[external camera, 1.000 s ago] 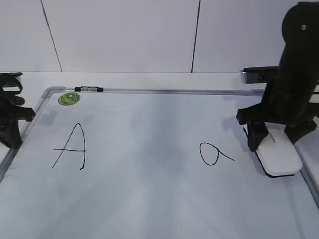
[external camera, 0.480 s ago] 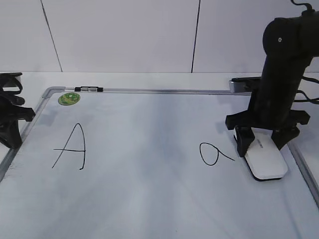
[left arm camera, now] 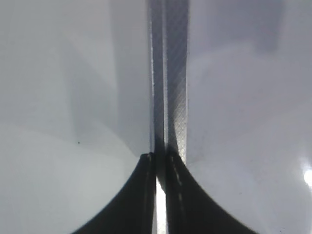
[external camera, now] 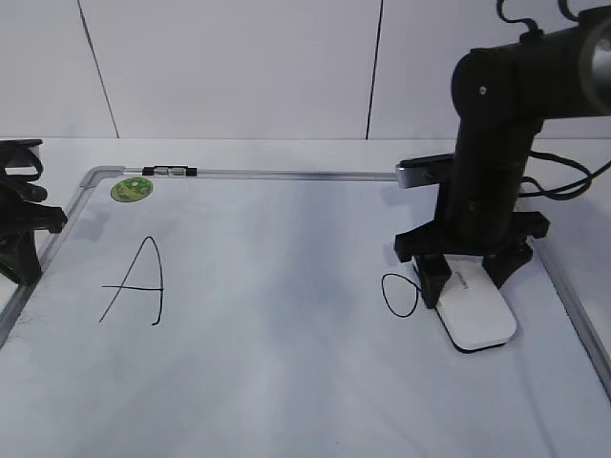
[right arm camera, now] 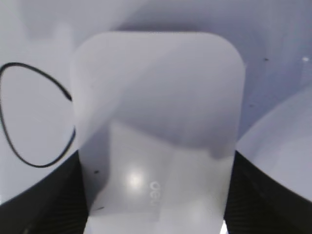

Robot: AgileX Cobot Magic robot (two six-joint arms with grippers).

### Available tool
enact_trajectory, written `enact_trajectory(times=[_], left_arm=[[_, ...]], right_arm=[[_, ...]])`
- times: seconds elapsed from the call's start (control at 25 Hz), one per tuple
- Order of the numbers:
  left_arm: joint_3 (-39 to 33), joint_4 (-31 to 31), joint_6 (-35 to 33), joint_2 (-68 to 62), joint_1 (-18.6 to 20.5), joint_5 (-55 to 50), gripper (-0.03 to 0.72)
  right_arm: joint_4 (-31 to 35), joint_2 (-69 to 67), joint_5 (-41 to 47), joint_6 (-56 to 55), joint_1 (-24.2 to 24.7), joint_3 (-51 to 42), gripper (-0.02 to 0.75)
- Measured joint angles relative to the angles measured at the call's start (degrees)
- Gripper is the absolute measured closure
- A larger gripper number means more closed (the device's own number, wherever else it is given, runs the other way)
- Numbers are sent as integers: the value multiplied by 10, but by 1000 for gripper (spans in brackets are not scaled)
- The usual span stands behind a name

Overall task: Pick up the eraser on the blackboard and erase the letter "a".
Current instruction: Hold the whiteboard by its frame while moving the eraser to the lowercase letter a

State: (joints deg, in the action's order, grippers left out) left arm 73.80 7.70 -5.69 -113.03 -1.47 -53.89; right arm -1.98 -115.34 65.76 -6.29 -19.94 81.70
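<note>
While the right gripper holds the eraser between its jaws, flat on the blackboard, the eraser's edge covers the tail of the letter "a". Wiping well probably means keeping it flat, pressed evenly, and sweeping across the whole loop. The left gripper rests over the blackboard's frame, jaws nearly closed on nothing.

Bare blackboard lies open between capital "A" and letter "a". The right arm and eraser block the board's right side, touching "a".
</note>
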Motion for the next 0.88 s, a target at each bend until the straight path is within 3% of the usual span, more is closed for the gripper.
enact_trajectory(times=[0.52,0.88], left_arm=[[0,0,0,0,0,0,671],[0,0,0,0,0,-1,670]], right_arm=[[-2,-76,48,0,-153,129,197],[-13,-90,58,-1,-156,156,197]])
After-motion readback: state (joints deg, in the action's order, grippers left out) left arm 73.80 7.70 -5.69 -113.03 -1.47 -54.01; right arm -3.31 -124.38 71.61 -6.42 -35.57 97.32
